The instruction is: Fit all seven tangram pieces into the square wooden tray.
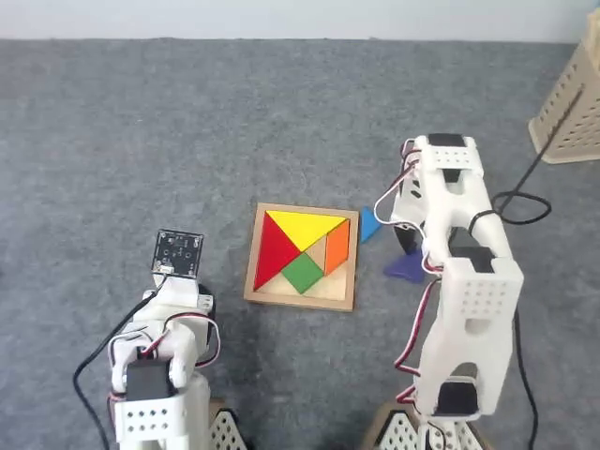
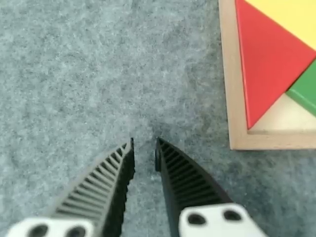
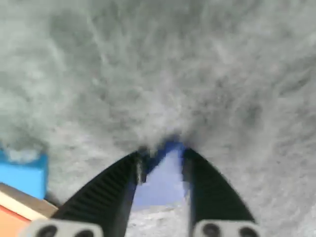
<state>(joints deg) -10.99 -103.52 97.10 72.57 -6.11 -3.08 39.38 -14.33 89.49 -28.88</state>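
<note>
The square wooden tray [image 1: 255,281] lies mid-table and holds yellow [image 1: 305,228], red [image 1: 274,253], green [image 1: 303,273] and orange [image 1: 337,246] pieces, with bare wood along its near edge. A light blue piece [image 1: 368,225] lies on the carpet just right of the tray. Next to it is a dark blue piece [image 1: 408,267], and my right gripper [image 3: 163,153] is shut on this dark blue piece [image 3: 160,180] low over the carpet. My left gripper [image 2: 144,144] hovers over bare carpet near the tray's corner [image 2: 237,140], its fingers almost together and holding nothing.
A beige perforated block [image 1: 572,103] stands at the far right, with a black cable [image 1: 525,202] running from it to the right arm. Grey carpet surrounds the tray on all sides. In the right wrist view the light blue piece [image 3: 22,173] sits beside the tray edge [image 3: 22,205].
</note>
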